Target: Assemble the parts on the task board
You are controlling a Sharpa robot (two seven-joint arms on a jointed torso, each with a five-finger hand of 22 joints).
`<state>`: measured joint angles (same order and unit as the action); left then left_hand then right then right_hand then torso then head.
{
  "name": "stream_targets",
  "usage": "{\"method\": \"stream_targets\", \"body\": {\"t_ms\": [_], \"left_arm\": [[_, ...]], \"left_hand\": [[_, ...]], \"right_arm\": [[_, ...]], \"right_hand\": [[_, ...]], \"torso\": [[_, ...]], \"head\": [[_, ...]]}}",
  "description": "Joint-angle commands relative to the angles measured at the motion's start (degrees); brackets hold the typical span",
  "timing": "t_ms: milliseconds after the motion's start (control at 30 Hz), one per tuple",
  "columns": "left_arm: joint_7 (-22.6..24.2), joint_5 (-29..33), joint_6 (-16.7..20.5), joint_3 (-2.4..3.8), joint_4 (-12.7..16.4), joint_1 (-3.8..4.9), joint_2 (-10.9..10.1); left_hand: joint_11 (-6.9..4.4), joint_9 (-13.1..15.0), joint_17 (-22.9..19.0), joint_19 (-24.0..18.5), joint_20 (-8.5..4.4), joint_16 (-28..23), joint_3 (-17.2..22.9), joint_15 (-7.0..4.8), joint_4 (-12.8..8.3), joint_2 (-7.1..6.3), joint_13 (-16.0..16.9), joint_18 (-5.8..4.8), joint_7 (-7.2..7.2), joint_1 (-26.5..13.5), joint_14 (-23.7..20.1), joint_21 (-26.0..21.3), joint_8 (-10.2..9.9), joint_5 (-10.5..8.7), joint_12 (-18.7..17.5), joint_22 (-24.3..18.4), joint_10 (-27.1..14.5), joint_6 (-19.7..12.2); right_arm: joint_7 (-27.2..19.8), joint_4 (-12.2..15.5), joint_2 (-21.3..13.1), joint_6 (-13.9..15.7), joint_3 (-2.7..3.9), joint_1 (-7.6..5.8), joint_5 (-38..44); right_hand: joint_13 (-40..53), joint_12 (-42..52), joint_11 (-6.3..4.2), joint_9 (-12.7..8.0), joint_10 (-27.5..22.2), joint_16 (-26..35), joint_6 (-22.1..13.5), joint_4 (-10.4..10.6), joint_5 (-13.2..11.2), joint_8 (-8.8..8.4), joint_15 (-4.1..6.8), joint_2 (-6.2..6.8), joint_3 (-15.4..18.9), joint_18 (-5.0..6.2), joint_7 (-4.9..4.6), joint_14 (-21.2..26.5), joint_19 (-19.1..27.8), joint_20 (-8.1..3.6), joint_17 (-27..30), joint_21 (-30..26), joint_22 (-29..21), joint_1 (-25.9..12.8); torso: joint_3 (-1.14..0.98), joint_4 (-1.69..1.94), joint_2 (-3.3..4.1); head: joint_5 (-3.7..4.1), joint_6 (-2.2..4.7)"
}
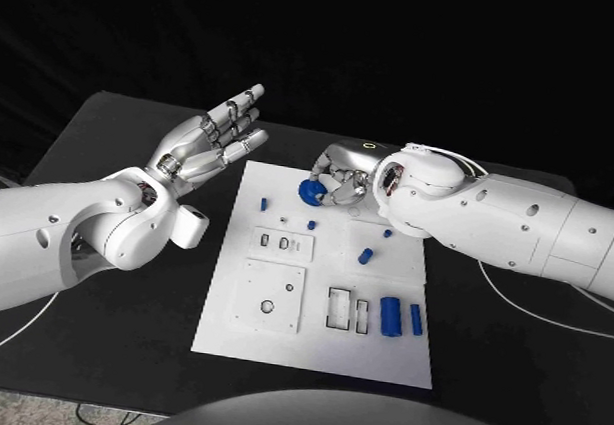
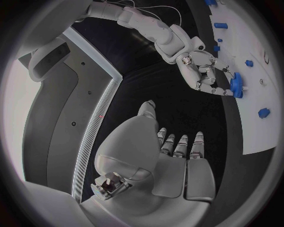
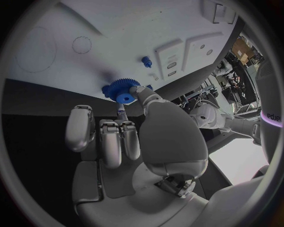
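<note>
The white task board (image 1: 318, 339) lies in the middle of the black table. My right hand (image 1: 351, 179) hovers over the board's far edge and pinches a blue gear (image 1: 314, 191), seen close up as the blue gear (image 3: 121, 89) at my fingertips and as the blue gear (image 2: 237, 85) from the left wrist. My left hand (image 1: 212, 142) is raised beside the board's far left corner, fingers straight and apart, holding nothing. Small blue pegs (image 1: 365, 256) lie mid-board, and two blue cylinders (image 1: 390, 315) lie near the right edge.
Raised white blocks with slots and holes (image 1: 280, 244) sit on the board's left half, and a rectangular cut-out (image 1: 341, 308) lies beside the cylinders. Black table surface (image 1: 511, 361) surrounds the board. A white cable (image 1: 559, 315) trails from my right arm.
</note>
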<state>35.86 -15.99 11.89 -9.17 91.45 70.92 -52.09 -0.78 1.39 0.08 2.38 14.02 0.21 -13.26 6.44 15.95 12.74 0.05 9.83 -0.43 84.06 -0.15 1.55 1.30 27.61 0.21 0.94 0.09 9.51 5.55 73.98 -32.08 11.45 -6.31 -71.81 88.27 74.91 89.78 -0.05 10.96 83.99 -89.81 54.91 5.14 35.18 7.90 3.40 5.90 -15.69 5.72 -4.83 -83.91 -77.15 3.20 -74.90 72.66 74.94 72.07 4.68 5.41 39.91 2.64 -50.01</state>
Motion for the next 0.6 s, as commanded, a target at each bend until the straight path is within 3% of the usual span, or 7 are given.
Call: {"method": "stream_targets", "body": {"t_ms": [33,267,367,600], "left_arm": [[0.50,0.12,-1.13,0.02,0.10,0.01,0.11],[0.46,0.12,-1.27,0.02,0.12,0.01,0.20],[0.44,0.12,-1.33,0.02,0.08,0.01,0.28],[0.40,0.13,-1.51,0.02,0.00,0.01,0.39]], "left_hand": [[0.41,0.00,-0.08,0.02,0.52,-0.21,0.33,0.41,0.01,0.19,-0.05,0.56,0.25,0.55,0.15,0.30,0.07,0.25,-0.21,0.05,-0.09,-0.20],[0.41,0.00,-0.08,0.02,0.52,-0.21,0.33,0.41,0.01,0.19,-0.05,0.56,0.25,0.55,0.15,0.30,0.07,0.25,-0.21,0.05,-0.09,-0.20],[0.52,0.00,-0.08,0.07,0.58,-0.21,0.36,0.49,-0.01,0.20,-0.05,0.56,0.28,0.61,0.15,0.34,0.08,0.29,-0.21,0.07,-0.09,-0.18],[0.61,0.01,-0.08,0.09,0.62,-0.21,0.37,0.55,-0.02,0.20,-0.05,0.57,0.30,0.65,0.15,0.35,0.08,0.31,-0.21,0.07,-0.09,-0.15]], "right_arm": [[0.70,-1.05,0.78,-1.59,0.01,0.36,2.86],[1.14,-2.24,2.00,-1.69,0.01,0.84,3.53],[1.26,-2.49,2.25,-1.80,0.02,0.90,3.73],[1.08,-2.79,2.47,-2.26,0.02,0.95,3.78]], "right_hand": [[15.09,0.22,0.35,15.55,6.01,-0.07,-0.13,-0.19,-0.07,9.95,-0.30,0.15,-0.43,-0.67,0.26,-6.02,0.41,0.02,-14.95,-0.25,-0.13,-0.59],[15.09,0.22,0.26,15.26,6.01,0.20,-1.00,-0.53,-0.82,8.59,-0.30,0.35,-1.26,-0.48,-0.06,-5.88,1.02,0.13,-14.62,-1.09,-0.55,-0.40],[15.09,0.22,0.14,14.86,6.01,0.35,-2.23,-0.66,-1.31,7.22,-0.19,0.46,-1.82,-0.36,-0.19,-5.79,1.39,0.08,-14.45,-1.64,-0.76,-0.47],[15.09,0.22,-0.02,11.52,6.01,1.15,-9.96,-0.67,-3.90,0.83,-0.21,1.04,-3.32,0.02,-0.01,-5.32,2.67,0.11,-13.57,-3.57,-1.57,-1.09]], "torso": [[0.00,-0.10,0.02],[-0.04,-0.27,0.02],[-0.04,-0.28,-0.02],[-0.08,-0.23,-0.04]], "head": [[-0.13,0.01],[-0.21,0.01],[-0.07,0.01],[0.04,0.01]]}}
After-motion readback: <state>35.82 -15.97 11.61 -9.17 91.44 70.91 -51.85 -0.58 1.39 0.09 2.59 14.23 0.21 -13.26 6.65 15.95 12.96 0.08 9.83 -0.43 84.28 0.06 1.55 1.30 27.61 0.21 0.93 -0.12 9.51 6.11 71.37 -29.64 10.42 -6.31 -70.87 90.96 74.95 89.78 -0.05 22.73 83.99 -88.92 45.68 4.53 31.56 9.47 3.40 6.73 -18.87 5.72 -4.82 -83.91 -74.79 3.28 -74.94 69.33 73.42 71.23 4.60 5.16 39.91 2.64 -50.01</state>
